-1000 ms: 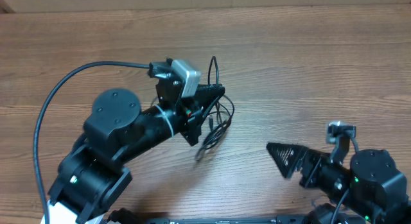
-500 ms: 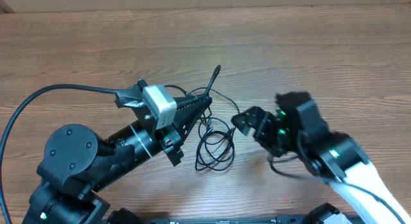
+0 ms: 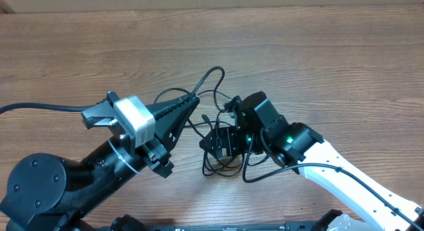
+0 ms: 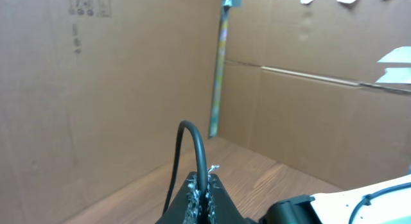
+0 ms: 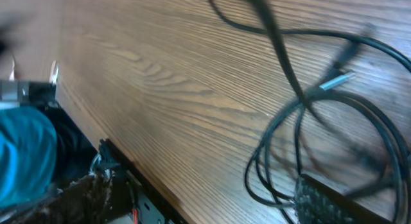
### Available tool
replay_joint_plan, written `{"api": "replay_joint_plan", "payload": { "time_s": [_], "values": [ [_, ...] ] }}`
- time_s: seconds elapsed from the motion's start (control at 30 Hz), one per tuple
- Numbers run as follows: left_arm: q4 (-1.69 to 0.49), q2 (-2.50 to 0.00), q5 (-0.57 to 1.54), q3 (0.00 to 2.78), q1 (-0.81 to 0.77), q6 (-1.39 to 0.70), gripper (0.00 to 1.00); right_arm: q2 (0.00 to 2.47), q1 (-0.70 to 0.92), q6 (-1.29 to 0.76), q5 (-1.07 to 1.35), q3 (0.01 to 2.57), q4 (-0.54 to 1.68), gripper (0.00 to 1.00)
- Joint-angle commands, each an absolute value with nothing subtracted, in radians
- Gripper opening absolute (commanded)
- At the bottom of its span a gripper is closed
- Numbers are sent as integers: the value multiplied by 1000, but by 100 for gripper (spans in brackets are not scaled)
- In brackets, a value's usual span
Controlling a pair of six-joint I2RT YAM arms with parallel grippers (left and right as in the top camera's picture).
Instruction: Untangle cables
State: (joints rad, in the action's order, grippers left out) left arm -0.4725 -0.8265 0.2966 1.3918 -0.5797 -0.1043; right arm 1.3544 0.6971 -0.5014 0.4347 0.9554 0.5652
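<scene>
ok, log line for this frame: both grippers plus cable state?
left gripper: shut on cable strand | right gripper: open, above cable tangle | tangle: not undone, on table

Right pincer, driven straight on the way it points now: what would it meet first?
Probably the cables looped just ahead of the right pincer, then the table; depth is unclear.

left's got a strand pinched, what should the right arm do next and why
Probably lower the open right fingers onto a loop of the cables and close. The left fingers are shut on one strand while the rest lies coiled under the right ones, so a second grip could pull them apart.
</scene>
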Motion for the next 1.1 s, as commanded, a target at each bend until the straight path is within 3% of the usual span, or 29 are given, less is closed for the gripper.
{"api": "replay_joint_plan", "payload": {
  "time_s": [0.0,0.1,0.2,0.33,0.43,0.53,0.6,0.7,1.07],
  "values": [
    [-471,-827,249,1411,-569,-94,4,1349,712,-391,430,956,530,84],
    [-465,-827,249,1419,-569,-105,4,1349,712,-392,300,956,495,84],
    [-468,-827,252,1430,-569,-113,4,1349,712,-391,182,956,440,93],
    [-467,-827,252,1443,-569,-128,4,1351,712,-391,192,956,316,95],
    [-468,-827,256,1457,-569,-146,4,1364,712,-391,202,956,232,85],
    [-474,-827,259,1472,-569,-162,4,1399,712,-391,202,956,147,67],
    [-496,-827,258,1482,-569,-161,4,1425,712,-391,202,956,101,47],
    [-555,-827,237,1490,-569,-161,4,1455,712,-392,202,956,42,5],
    [-840,-835,9,1488,-569,-224,4,1395,711,-471,275,957,38,4]
  ]
}}
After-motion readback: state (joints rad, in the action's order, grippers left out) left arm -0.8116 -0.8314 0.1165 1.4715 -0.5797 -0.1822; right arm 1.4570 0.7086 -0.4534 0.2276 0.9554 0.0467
